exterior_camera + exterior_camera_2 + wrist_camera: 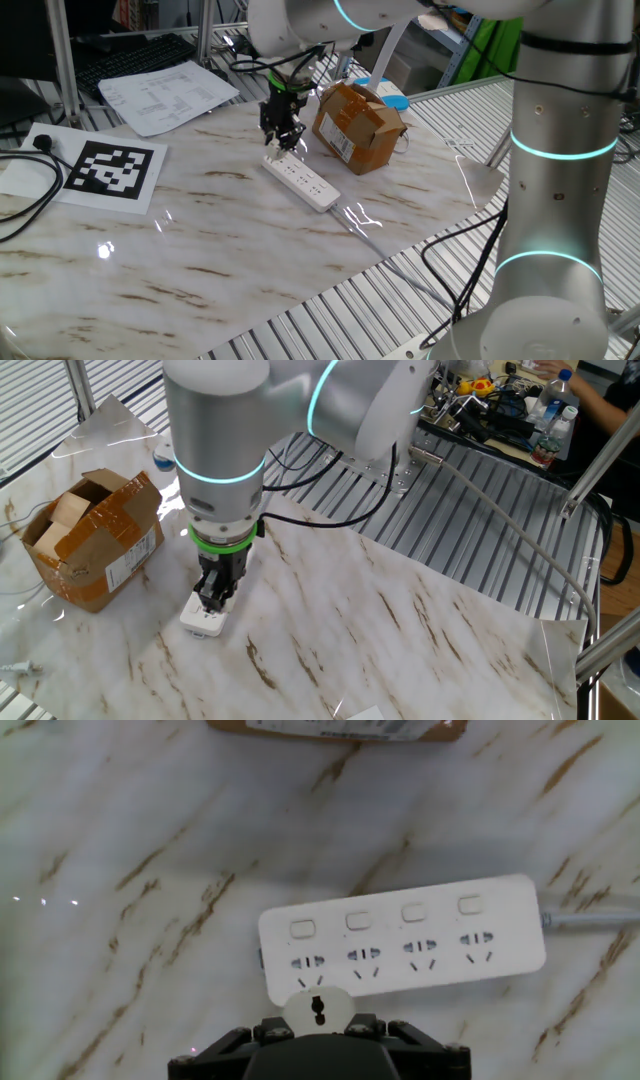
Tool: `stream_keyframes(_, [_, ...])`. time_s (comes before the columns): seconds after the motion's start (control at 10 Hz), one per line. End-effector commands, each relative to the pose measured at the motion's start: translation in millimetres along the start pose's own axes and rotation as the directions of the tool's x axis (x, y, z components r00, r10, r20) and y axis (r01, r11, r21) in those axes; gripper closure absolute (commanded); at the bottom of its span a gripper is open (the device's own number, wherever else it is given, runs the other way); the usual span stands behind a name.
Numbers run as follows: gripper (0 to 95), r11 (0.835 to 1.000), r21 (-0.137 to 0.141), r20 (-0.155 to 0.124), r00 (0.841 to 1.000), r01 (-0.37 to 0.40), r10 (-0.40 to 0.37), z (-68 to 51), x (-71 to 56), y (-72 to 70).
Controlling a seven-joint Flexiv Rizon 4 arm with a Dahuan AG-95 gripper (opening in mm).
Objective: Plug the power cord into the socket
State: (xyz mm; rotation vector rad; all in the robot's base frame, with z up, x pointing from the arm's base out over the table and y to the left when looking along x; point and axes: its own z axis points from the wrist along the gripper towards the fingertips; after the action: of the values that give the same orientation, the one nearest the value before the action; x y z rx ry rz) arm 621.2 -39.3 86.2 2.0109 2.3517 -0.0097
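Hand view: gripper [318,1038] clenches the plug [318,1010] just above the power strip's [400,940] end outlet.
Alignment: centre prongs over those slots.
Push: straight down, keeping the plug upright.

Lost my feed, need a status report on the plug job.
Claw shut on plug. Plug hanging above end outlet of power strip, not in yet. Cardboard box beside strip, not blocking.
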Motion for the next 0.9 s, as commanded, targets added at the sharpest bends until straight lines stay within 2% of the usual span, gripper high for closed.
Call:
stream_keyframes(0.1, [95.0, 1.000, -0.001, 0.015, 1.000, 0.017, -0.017, -1.5, -11.2, 6.2])
stream_keyframes(0.4, [95.0, 0.999, -0.012, 0.024, 0.999, 0.032, -0.032, 1.0, -27.6, 11.9])
stream_keyframes(0.7, [95.0, 1.000, -0.018, 0.052, 0.998, 0.025, -0.024, 2.3, -30.8, 12.9])
stream_keyframes(0.9, [95.0, 1.000, -0.020, 0.039, 0.999, 0.019, -0.018, 4.4, -31.7, 13.5])
